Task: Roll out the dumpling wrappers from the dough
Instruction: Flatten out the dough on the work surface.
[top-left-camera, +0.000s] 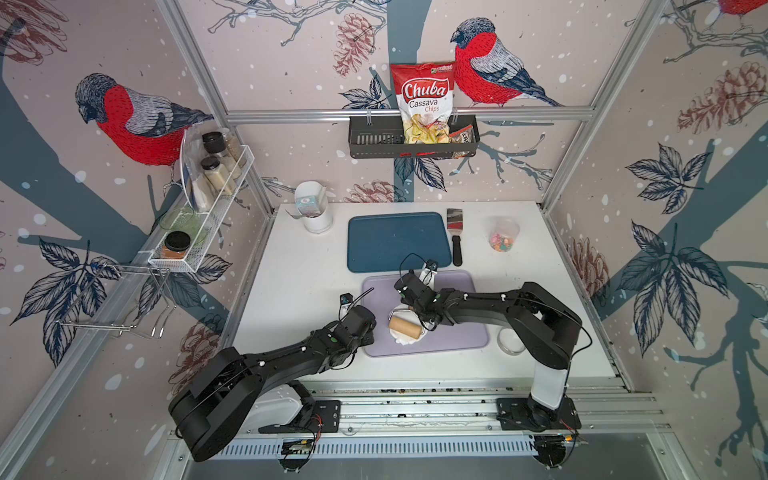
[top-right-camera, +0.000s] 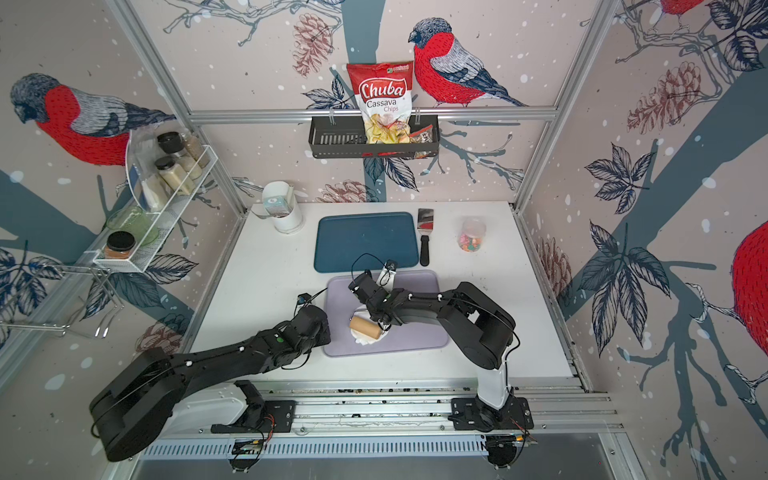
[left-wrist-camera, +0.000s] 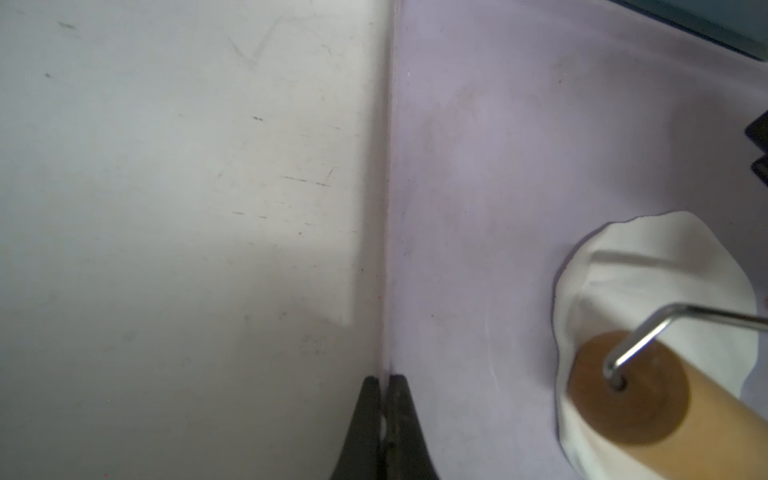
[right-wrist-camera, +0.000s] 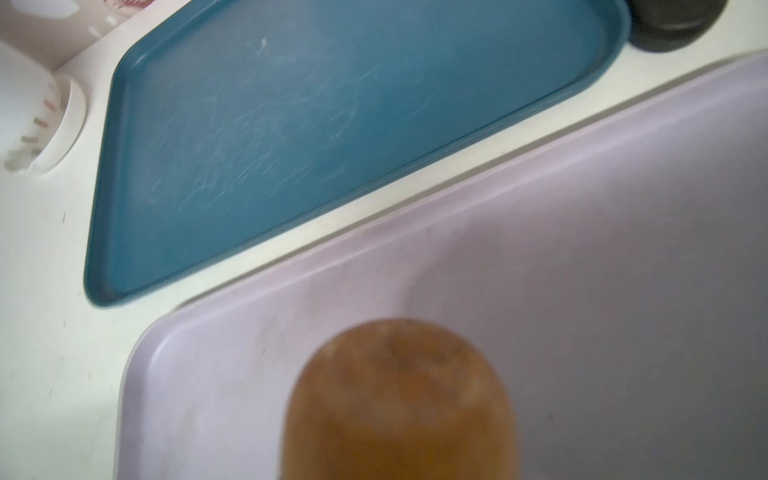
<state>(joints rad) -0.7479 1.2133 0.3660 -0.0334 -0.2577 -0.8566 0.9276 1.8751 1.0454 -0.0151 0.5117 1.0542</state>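
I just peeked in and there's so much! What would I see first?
Probably the big red birds printed on the walls. Then the red chips bag in the basket on the back wall, and the wooden roller on white dough on the lilac tray.

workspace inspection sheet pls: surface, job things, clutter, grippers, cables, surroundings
surface: white table, faint scuffs; lilac tray near the front, blue tray behind it, bare.
job's things: dough flattened on the lilac tray, roller lying across it; no cut discs seen.
clutter: spatula, sweets jar, white cup, metal ring.
grippers: left gripper shut at the lilac tray's edge; right gripper shut on the roller's handle.
cables: black loops over the wrists, clear of the dough.
surroundings: chips bag in a wall basket, jar rack.
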